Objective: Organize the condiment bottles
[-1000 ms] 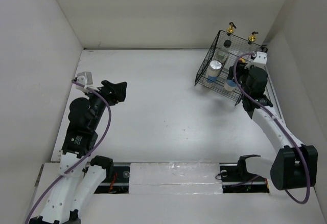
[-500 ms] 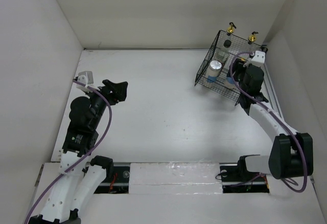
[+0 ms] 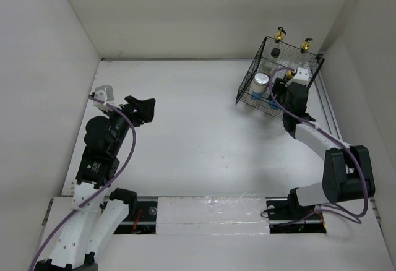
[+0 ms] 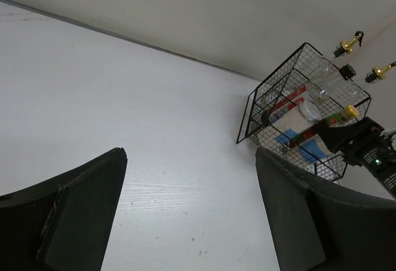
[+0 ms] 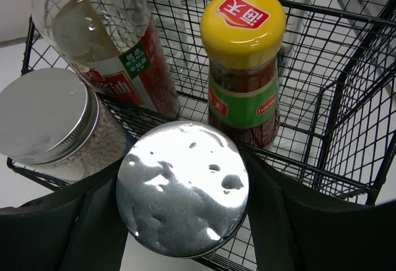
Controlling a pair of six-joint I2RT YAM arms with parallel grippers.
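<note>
White table [image 3: 198, 110], wire basket [image 3: 246, 90] far right w/ other bottles [image 5: 244, 85] inside. Right gripper [image 3: 279, 90] clasps silver-lidded jar [image 5: 182, 197] at basket's near edge, prob. slotting it in. Left gripper [image 4: 190, 159] spread, empty, parked well apart.

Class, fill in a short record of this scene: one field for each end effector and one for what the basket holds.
left end effector: open, empty, away from the basket
right end effector: closed on a silver-lidded bottle at the basket's edge
basket: second silver-lidded bottle, yellow-capped jar, clear red-labelled bottle
</note>
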